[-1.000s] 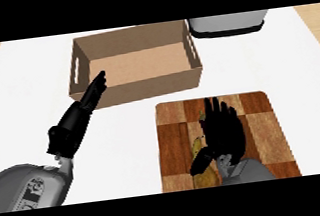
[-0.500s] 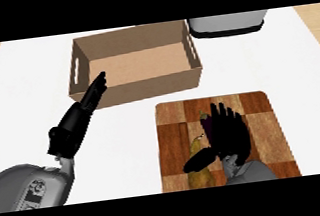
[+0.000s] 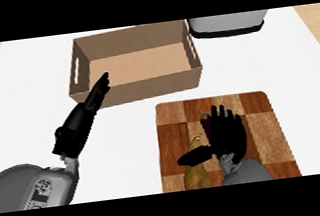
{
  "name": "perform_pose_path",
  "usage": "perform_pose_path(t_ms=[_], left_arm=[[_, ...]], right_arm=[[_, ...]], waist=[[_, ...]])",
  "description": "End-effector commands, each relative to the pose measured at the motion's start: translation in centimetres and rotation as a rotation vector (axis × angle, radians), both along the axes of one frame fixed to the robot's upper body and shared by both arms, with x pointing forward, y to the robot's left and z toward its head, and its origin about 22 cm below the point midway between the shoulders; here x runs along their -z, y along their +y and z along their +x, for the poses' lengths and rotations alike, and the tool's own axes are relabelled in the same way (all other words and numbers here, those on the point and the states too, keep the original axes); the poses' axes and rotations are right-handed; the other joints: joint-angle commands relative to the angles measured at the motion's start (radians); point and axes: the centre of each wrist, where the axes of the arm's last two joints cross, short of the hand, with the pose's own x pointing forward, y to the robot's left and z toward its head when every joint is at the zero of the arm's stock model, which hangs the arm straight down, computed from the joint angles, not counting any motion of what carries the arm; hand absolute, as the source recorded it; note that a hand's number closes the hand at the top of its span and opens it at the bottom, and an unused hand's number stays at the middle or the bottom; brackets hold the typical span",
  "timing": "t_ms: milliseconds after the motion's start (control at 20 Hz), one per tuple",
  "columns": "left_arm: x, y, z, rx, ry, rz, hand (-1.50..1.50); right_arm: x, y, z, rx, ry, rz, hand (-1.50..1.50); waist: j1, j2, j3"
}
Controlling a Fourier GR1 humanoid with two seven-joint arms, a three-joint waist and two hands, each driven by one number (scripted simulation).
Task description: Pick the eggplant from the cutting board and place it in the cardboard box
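- Our right hand [image 3: 224, 131] lies low over the cutting board [image 3: 261, 117], palm down, its fingers [image 3: 226, 113] straight and slightly fanned, pointing toward the far edge of the board; the thumb [image 3: 195, 155] juts out to the left.
- The eggplant [image 3: 205, 121] is on the cutting board, almost wholly covered by that hand: we see only a small dark purple patch just left of the fingers, near their tips.
- Whether the fingers touch the eggplant we cannot tell; they are not curled round it.
- A yellowish-brown object [image 3: 194, 172] lies on the near part of the board, mostly below the thumb and to the left of the wrist; the thumb crosses it below its top end. It looks like a pear.
- Our left hand [image 3: 96, 93] shows at the left, its fingers straight and pressed together, tips pointing up toward the cardboard box [image 3: 139, 85].
- The fingertips of the left hand overlap the front left corner of the box in the view; contact we cannot judge.
- The box stands open beyond both hands, well apart from the right fingers, past the board's far edge and to their left.
- A grey and black appliance [image 3: 227, 23] sits just beside the box's right far corner, far ahead of the right fingertips.
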Motion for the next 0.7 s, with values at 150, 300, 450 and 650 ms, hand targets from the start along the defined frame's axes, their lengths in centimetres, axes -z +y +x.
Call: perform_pose_path(t_ms=[150,300,450,650], left_arm=[[0.7,1.2,-1.3,0.006,0.007,-0.010,0.00],[0.0,0.5,0.2,-0.002,-0.003,0.009,0.00],[0.2,-0.8,-0.3,-0.002,0.003,0.020,0.00],[1.0,1.0,-1.2,-0.001,-0.004,-0.001,0.00]], right_arm=[[0.2,-1.2,1.4,0.022,0.050,-0.031,1.50],[3.8,-2.0,-1.0,-0.006,0.058,-0.059,1.50],[0.4,-3.0,0.2,-0.037,0.016,-0.081,1.50],[2.8,-2.0,0.8,-0.061,-0.052,-0.135,1.50]], waist=[[0.001,0.003,0.000],[-0.001,0.004,0.000],[-0.003,0.003,0.000],[0.001,0.004,0.000]])
